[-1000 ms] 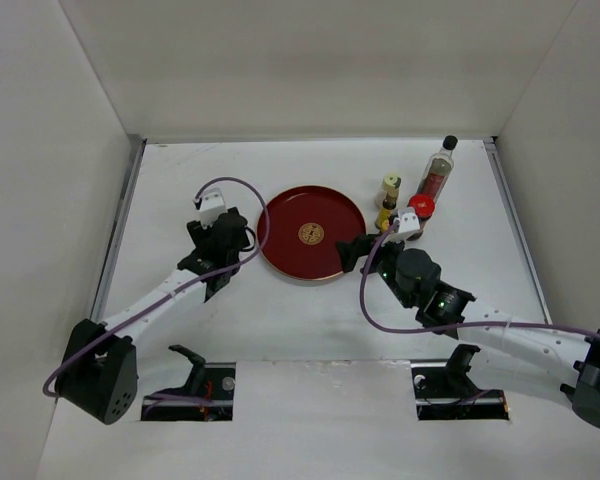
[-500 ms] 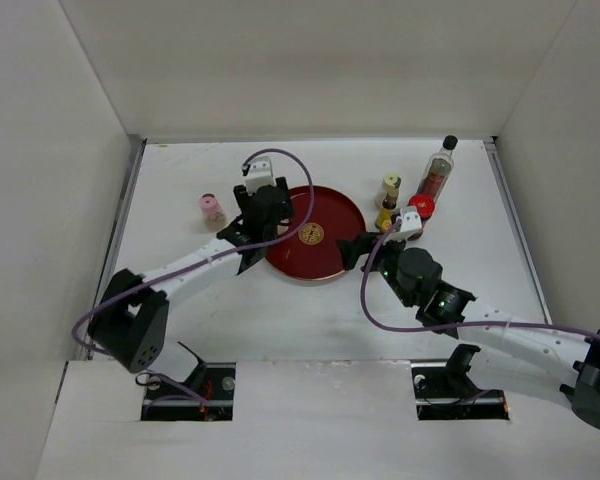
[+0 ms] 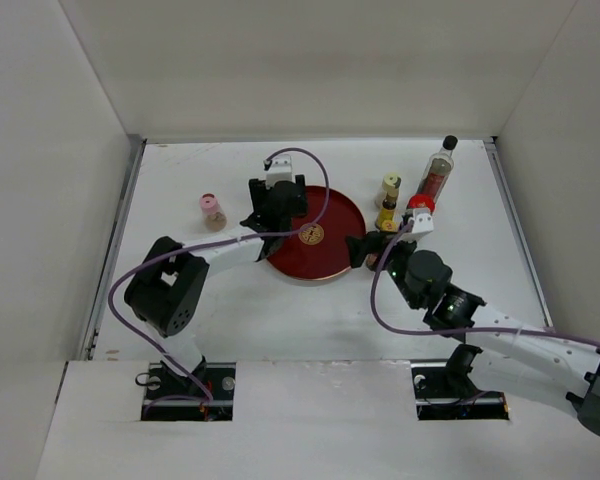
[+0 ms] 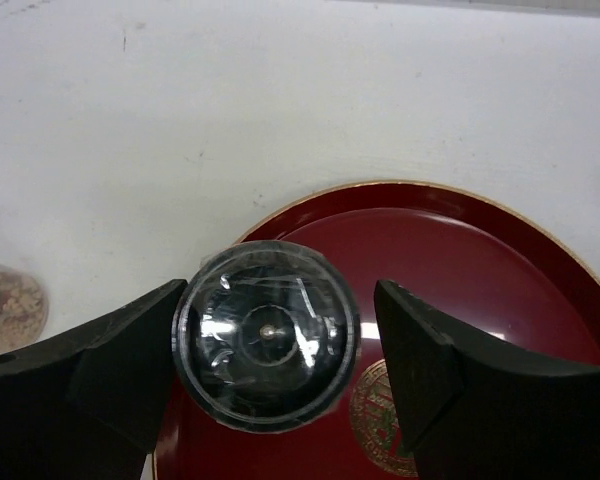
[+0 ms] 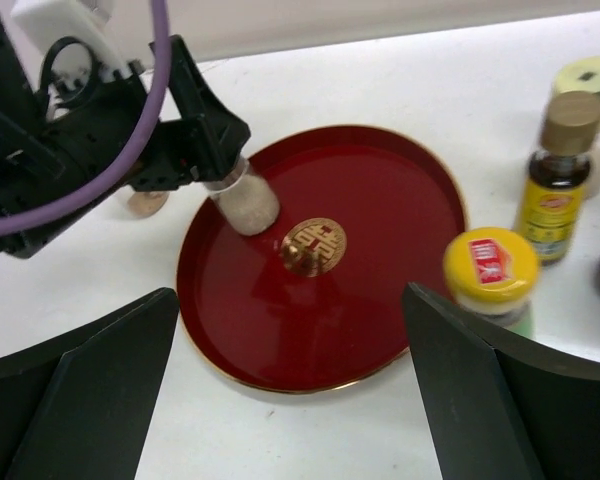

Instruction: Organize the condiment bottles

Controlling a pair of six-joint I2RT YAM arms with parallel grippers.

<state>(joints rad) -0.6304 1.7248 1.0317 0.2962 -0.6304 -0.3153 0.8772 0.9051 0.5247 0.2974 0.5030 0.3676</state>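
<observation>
- My left gripper brackets the silver-lidded jar over the left part of the red tray. One finger touches the lid and a sliver of tray shows at the other, so I cannot tell whether it is clamped.
- My right gripper is spread wide and holds nothing.
- The yellow-capped jar stands just beside the tray's right rim, with the tan-capped brown bottle behind it. The pink-capped bottle is left of the tray.
- Both labels are too blurred to read.

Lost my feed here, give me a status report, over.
Left gripper around silver-lidded jar, tilted over red tray. Right gripper open, empty. Red-labelled jar just ahead, by tray rim.
</observation>
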